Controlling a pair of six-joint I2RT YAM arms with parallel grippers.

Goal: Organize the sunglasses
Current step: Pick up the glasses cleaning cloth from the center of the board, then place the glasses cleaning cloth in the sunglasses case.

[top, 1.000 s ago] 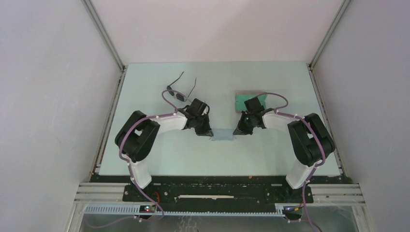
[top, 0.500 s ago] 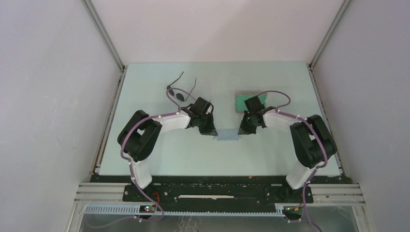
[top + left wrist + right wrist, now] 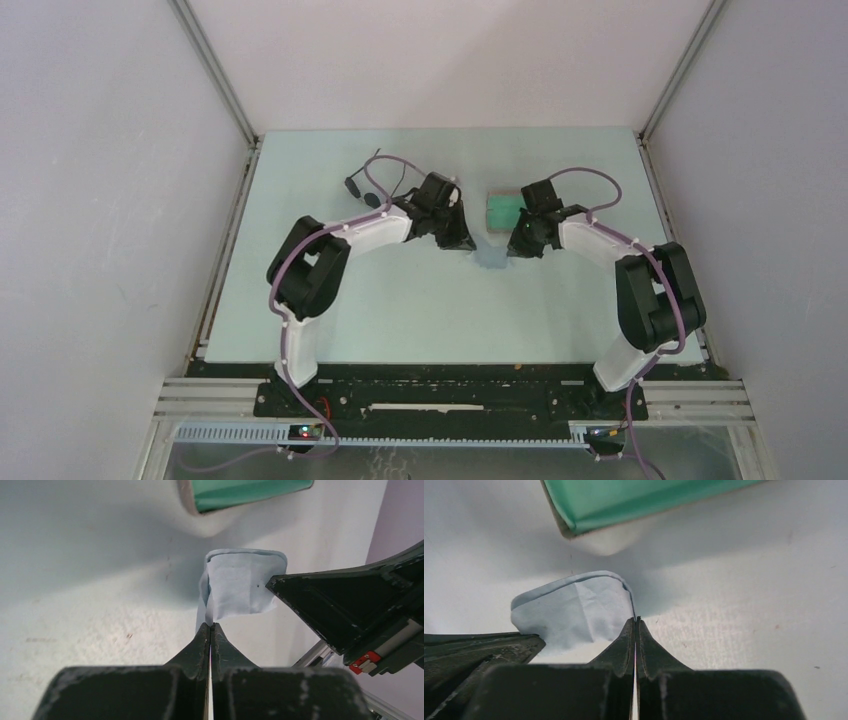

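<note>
While the left gripper [image 3: 210,626] and the right gripper [image 3: 637,620] are both closed on the folded light blue cloth [image 3: 240,585], the grey oblong case with green lining [image 3: 503,208] lies just beyond it. The thin black wire sunglasses [image 3: 356,186] lie at the far left, nearer the left arm.

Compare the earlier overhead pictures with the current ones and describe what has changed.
The left gripper and right gripper carried the cloth forward, up to the case, and drew closer together, so the cloth is now folded between them. Each is shut on a cloth edge. The sunglasses and case stayed put.
</note>
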